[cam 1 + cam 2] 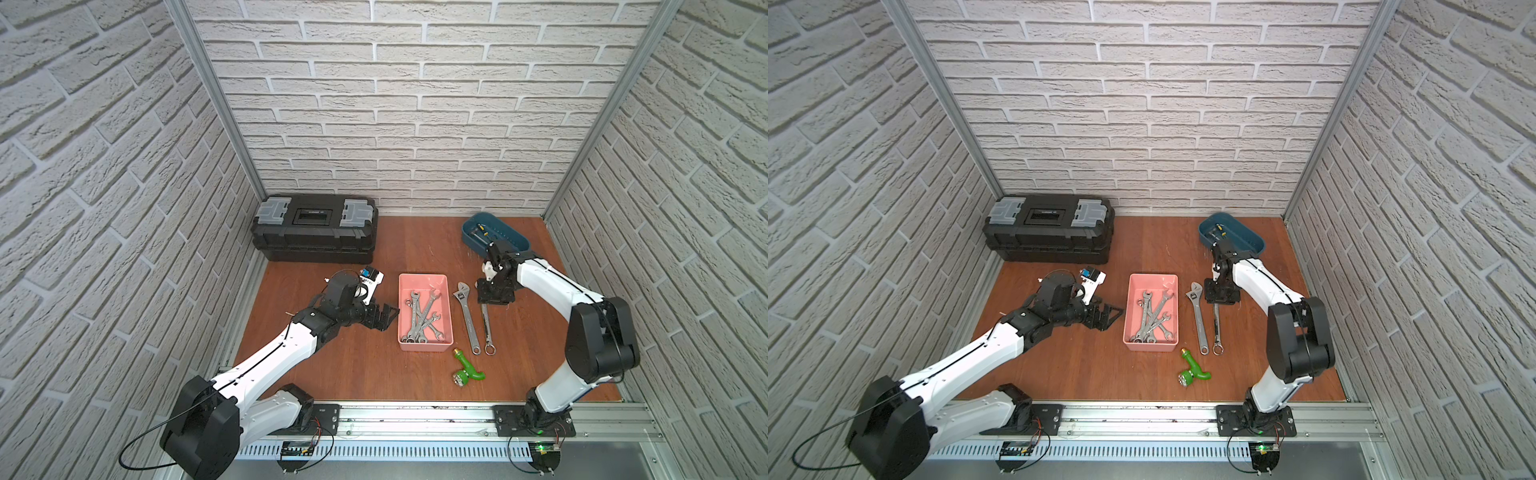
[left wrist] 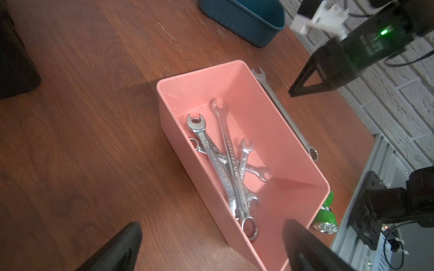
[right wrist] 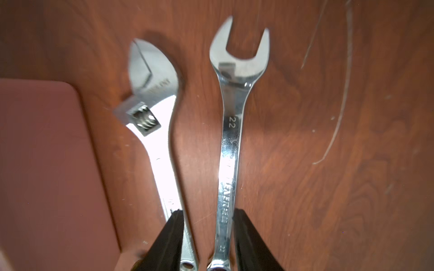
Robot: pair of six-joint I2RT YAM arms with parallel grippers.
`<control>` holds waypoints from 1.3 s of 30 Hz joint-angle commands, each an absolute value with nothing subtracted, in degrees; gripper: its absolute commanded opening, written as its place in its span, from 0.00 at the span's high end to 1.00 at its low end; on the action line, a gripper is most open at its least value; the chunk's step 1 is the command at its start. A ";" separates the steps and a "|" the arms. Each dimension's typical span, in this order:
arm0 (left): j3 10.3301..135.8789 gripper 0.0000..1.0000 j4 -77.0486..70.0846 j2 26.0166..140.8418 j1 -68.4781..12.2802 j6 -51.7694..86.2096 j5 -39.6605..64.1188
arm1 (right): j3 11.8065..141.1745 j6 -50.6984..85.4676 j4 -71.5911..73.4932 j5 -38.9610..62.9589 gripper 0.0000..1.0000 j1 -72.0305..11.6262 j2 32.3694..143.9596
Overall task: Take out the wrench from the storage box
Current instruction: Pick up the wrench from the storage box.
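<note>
Jaws of the right tool (image 3: 207, 212) stand parted around the lower shaft of the combination wrench (image 3: 229, 152). Bare wood shows between one finger and the steel, so the wrench is released rather than clenched. It lies flat on the bench (image 1: 353, 374), right of centre in both top views, outside the storage box (image 1: 424, 276). That looks a sensible drop spot: clear of the box wall and roughly parallel to the adjustable wrench (image 3: 159, 140), which lies between it and the box.

Stamped on the shaft is "22", repeated smaller near the ring end. The brand lettering lower down is washed out by glare, and the engraving on the adjustable head is too blurred to read.

Left of the box, the left tool (image 1: 388, 319) hangs wide open and empty, probably ready to steady the box. A heap of wrenches (image 1: 422, 318) lies crossed inside, its markings too small to read.
</note>
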State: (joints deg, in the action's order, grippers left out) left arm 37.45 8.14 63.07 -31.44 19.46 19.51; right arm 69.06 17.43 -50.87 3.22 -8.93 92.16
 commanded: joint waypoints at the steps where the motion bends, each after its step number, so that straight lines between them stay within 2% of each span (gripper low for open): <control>1: 39.05 0.02 9.01 61.62 -30.12 18.10 19.34 | 72.07 24.38 -53.31 5.80 0.52 -14.70 86.49; 7: 38.46 0.02 10.36 59.99 -28.24 17.91 19.50 | 75.16 38.15 -49.88 2.08 0.44 -28.39 86.43; 14: 37.95 0.02 11.21 58.52 -27.30 17.97 19.41 | 82.59 53.09 -50.66 -6.66 0.45 -40.22 96.59; 25: 36.47 0.02 11.69 56.80 -27.24 17.88 18.99 | 83.62 63.64 -48.92 -8.34 0.52 -40.28 109.03; 33: 35.25 0.02 11.45 56.30 -26.99 17.62 19.53 | 81.65 67.19 -46.49 -7.24 0.59 -39.08 112.58; 39: 34.86 0.01 12.03 55.86 -26.96 16.98 19.81 | 80.98 68.10 -44.55 -6.03 0.61 -38.32 115.46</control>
State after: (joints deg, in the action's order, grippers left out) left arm 35.68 12.21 57.04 -27.38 18.37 19.38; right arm 82.28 65.84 -45.95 -6.46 -38.83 113.80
